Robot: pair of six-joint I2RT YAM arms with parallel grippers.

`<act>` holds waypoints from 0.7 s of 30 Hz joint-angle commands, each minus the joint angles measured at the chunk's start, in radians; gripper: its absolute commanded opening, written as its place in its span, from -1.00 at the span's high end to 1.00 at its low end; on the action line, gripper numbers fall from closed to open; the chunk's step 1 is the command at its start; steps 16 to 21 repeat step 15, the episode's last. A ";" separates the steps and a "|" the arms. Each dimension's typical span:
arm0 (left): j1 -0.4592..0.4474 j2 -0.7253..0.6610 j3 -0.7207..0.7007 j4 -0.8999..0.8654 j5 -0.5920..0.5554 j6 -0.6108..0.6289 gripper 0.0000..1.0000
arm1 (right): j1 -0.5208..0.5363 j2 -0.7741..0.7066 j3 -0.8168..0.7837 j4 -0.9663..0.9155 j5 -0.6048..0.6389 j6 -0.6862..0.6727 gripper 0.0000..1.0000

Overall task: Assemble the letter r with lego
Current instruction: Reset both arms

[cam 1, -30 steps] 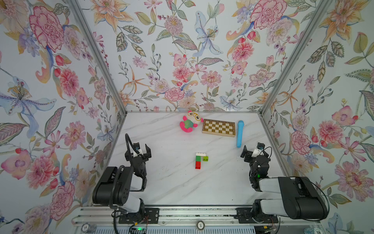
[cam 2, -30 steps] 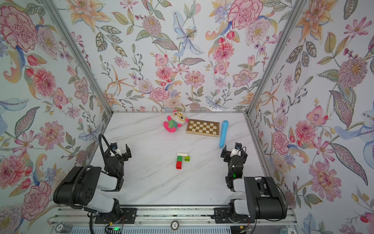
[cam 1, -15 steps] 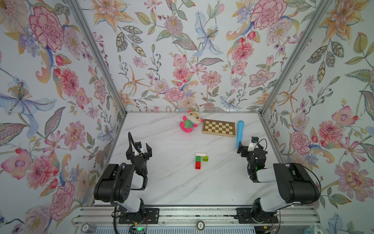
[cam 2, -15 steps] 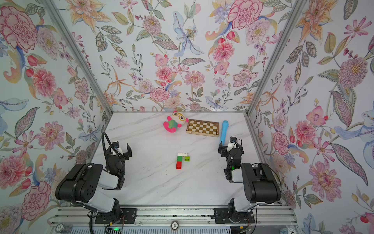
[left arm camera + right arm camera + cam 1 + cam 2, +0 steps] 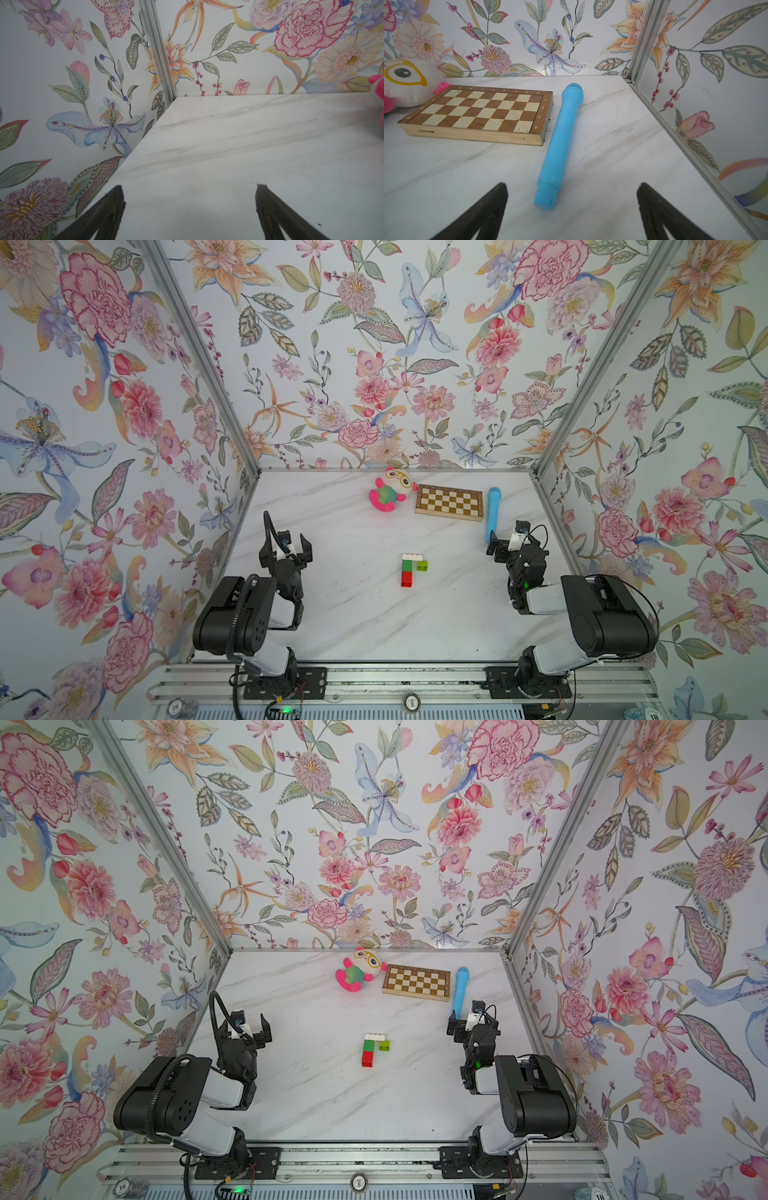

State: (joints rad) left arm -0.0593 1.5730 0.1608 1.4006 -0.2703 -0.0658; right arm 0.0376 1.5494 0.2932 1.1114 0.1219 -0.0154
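Note:
The lego lies joined as the letter r in the middle of the marble table in both top views. A cream-white brick [image 5: 412, 557] sits at the far end, then a dark green brick [image 5: 407, 566] and a red brick [image 5: 407, 578] toward the front. A lime brick [image 5: 422, 565] juts right below the white one. The same bricks show as the letter r [image 5: 368, 1048]. My left gripper [image 5: 286, 551] [image 5: 189, 187] stands open and empty well left of the bricks. My right gripper [image 5: 509, 545] [image 5: 572, 184] is open and empty far to their right. Neither wrist view shows the lego.
A blue toy microphone [image 5: 560, 143] [image 5: 493, 512] lies just ahead of my right gripper, its butt end between the finger lines. A brown-and-cream chessboard [image 5: 449, 502] and a pink plush toy [image 5: 388, 494] lie along the back. Floral walls close in the left, right and back sides.
The right arm has reached slightly forward and its gripper has shifted slightly left toward the microphone's near end. The left arm has barely moved. The bricks lie where they were.

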 commanded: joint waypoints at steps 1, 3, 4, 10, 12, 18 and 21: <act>-0.010 0.005 0.014 0.043 -0.023 0.017 -0.99 | -0.001 -0.002 -0.001 -0.004 -0.007 -0.011 -0.98; -0.011 0.005 0.014 0.039 -0.027 0.017 -0.99 | -0.001 -0.001 0.000 -0.005 -0.008 -0.011 -0.98; -0.012 0.005 0.014 0.039 -0.028 0.017 -0.99 | -0.002 -0.001 0.001 -0.005 -0.010 -0.011 -0.98; -0.013 0.008 0.014 0.038 -0.032 0.018 -0.99 | -0.009 0.002 0.009 -0.022 -0.023 -0.006 -0.98; -0.013 0.005 0.014 0.038 -0.032 0.018 -0.99 | -0.010 0.001 0.005 -0.015 -0.025 -0.006 -0.98; -0.013 0.005 0.014 0.038 -0.032 0.018 -0.99 | -0.010 0.000 0.002 -0.010 -0.027 -0.007 -0.98; -0.013 0.005 0.014 0.038 -0.032 0.018 -0.99 | -0.010 0.000 0.002 -0.010 -0.027 -0.007 -0.98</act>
